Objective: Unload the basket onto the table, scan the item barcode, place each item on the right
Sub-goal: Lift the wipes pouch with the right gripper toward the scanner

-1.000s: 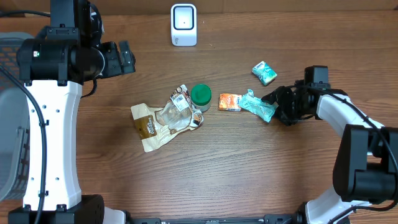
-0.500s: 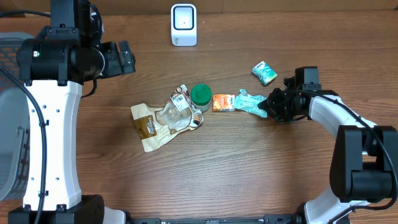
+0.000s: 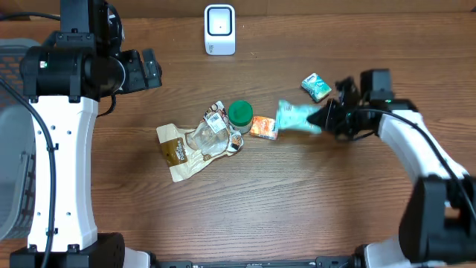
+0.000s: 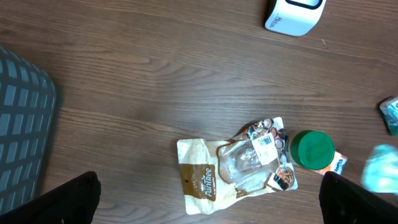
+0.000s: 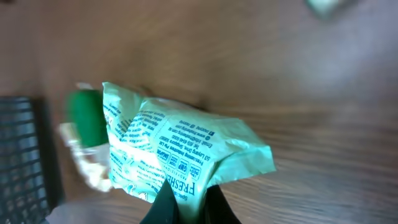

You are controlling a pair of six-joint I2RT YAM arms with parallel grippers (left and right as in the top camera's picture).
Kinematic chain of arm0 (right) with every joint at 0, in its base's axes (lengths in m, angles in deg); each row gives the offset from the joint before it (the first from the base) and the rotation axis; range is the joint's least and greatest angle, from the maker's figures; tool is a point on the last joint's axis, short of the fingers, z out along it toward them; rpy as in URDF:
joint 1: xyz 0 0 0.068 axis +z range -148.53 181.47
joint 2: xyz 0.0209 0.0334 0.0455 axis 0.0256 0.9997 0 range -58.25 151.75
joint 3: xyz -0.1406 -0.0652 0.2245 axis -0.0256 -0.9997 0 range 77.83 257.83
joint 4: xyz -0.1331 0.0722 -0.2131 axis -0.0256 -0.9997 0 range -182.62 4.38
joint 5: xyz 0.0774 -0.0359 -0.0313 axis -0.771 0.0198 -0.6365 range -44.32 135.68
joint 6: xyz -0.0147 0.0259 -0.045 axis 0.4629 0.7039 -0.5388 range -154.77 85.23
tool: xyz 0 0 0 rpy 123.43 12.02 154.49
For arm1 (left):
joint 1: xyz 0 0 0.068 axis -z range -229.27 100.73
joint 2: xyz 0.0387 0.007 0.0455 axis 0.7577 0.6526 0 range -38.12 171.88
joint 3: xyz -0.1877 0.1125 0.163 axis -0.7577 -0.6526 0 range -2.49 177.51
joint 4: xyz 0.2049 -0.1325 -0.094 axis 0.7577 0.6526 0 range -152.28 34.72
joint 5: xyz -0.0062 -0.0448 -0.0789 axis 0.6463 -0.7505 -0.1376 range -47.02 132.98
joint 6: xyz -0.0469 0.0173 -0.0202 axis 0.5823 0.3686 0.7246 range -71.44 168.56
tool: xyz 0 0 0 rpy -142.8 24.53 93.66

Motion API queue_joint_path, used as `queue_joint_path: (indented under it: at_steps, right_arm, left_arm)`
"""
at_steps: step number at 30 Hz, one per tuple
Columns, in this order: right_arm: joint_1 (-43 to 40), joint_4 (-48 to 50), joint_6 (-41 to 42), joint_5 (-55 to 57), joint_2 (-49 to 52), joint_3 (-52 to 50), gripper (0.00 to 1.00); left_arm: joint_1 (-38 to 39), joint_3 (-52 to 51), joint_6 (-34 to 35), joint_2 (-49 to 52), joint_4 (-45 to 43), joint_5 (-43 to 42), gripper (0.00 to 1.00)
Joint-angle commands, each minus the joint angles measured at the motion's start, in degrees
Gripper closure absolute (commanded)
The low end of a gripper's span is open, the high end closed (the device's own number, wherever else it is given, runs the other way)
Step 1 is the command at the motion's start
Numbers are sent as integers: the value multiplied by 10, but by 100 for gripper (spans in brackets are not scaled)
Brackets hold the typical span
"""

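Note:
A mint-green printed packet [image 3: 295,117] hangs just above the table, right of centre. My right gripper [image 3: 327,117] is shut on its right end. In the right wrist view the packet [image 5: 180,149] fills the middle, pinched between the two dark fingertips [image 5: 165,205] of the right gripper [image 5: 189,206]. The white barcode scanner [image 3: 219,30] stands at the back centre, also visible as the scanner [image 4: 292,12] in the left wrist view. My left gripper [image 3: 152,68] hovers high at the back left, open, with nothing between its fingers [image 4: 68,199].
A green-lidded jar [image 3: 240,113], an orange packet [image 3: 263,127] and a brown-and-white pouch [image 3: 190,145] lie at the table's centre. A second teal packet [image 3: 316,87] lies just behind the right gripper. A grey basket [image 3: 15,149] stands at the left edge.
My right gripper has shut on the mint-green packet and lifted it toward the back. The orange packet has slid left toward the jar. The left arm has not moved.

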Motion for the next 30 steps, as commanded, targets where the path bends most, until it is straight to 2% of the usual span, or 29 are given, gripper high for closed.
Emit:
queue_joint_path:
  at_steps: [1, 6, 15, 30]
  right_arm:
    - [8, -9, -30, -56, -62, 46, 96]
    - [43, -11, -28, -78, -82, 70, 96]
    - [130, -83, -28, -1, -82, 169, 96]
    - [184, -52, -41, -4, -79, 170, 96]
  left_arm:
    - [-2, 4, 9, -5, 0, 2, 0]
    - [-2, 4, 9, -5, 0, 2, 0]
    - [-2, 4, 9, -5, 0, 2, 0]
    - [-2, 4, 10, -5, -8, -2, 0]
